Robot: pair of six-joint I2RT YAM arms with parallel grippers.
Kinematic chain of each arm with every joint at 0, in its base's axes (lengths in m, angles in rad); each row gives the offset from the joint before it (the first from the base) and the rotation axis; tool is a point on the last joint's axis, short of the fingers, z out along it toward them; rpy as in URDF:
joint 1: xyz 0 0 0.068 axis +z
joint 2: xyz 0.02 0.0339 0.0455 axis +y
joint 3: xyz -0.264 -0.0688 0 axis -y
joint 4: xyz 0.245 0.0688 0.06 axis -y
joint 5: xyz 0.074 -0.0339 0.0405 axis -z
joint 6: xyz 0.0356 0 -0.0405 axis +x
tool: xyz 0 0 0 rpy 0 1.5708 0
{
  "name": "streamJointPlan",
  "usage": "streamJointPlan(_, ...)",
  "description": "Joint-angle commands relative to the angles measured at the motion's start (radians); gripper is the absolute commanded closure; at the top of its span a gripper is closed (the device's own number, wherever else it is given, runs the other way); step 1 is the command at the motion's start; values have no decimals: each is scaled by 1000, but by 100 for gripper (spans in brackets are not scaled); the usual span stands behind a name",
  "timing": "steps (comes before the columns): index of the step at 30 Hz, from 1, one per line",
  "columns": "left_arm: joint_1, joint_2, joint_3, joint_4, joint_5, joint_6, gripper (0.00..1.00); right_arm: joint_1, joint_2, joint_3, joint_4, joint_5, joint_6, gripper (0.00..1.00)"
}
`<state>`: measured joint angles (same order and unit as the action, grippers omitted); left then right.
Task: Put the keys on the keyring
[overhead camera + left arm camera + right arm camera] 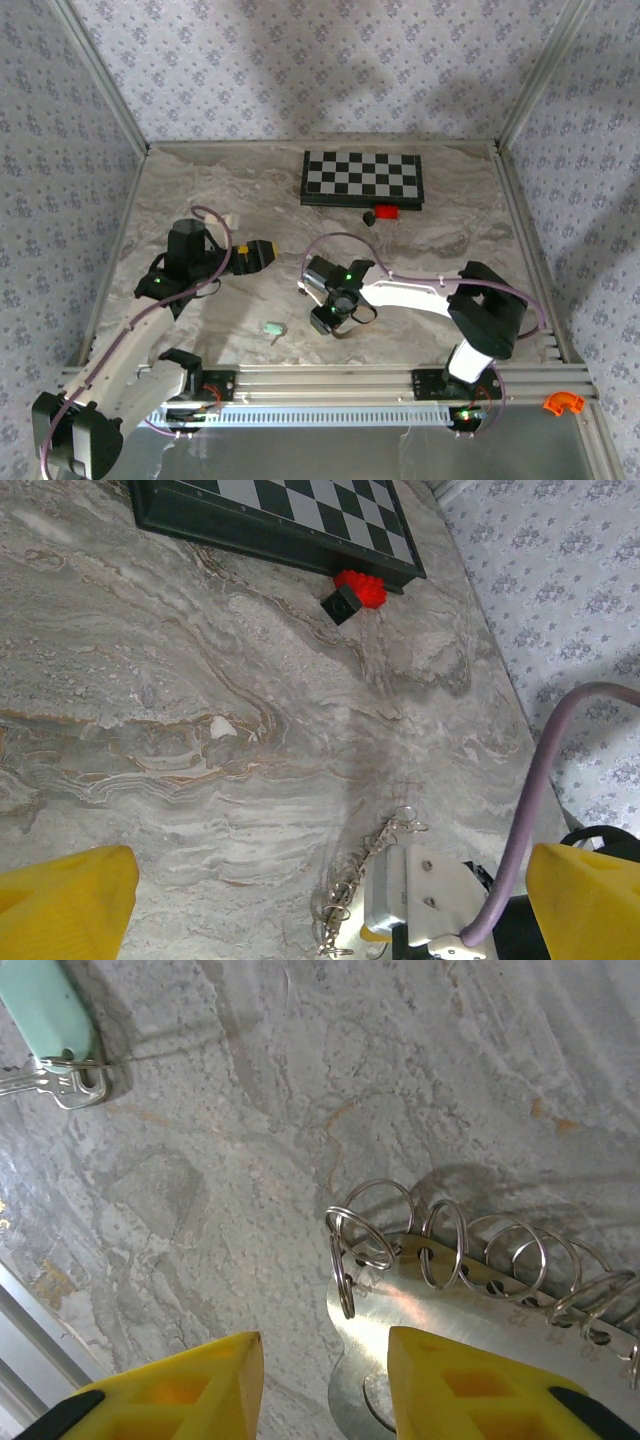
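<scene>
The keyring [470, 1290] is a shiny metal strip with a row of holes and several split rings. It lies flat on the marble. My right gripper [320, 1345] hovers over its rounded end, open; the strip's edge lies between the yellow fingers [460, 1380] and runs under the right one. The key [45, 1005], with a mint-green head and a silvery blade, lies apart at the upper left. From above, the key [272, 327] rests left of the right gripper [335, 312] and keyring [358, 318]. My left gripper [262, 255] stands wide open and holds nothing. The left wrist view has the rings [370, 870] between its fingers [60, 905].
A checkerboard [362, 177] sits at the back of the table, with a red block [386, 212] and a black block [369, 216] at its front edge. An aluminium rail [330, 382] bounds the near side. Purple cables [540, 780] loop off both arms.
</scene>
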<state>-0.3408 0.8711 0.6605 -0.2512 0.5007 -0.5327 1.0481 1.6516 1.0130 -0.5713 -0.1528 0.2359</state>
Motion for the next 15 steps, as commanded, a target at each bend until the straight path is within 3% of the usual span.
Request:
streamJointPlan(1, -1, -16, 5, -3, -11, 19, 1, -7, 19, 40, -25, 10, -23, 62)
streamJointPlan(15, -1, -3, -11, 10, -16, 28, 1, -9, 58, 55, -18, -8, -34, 68)
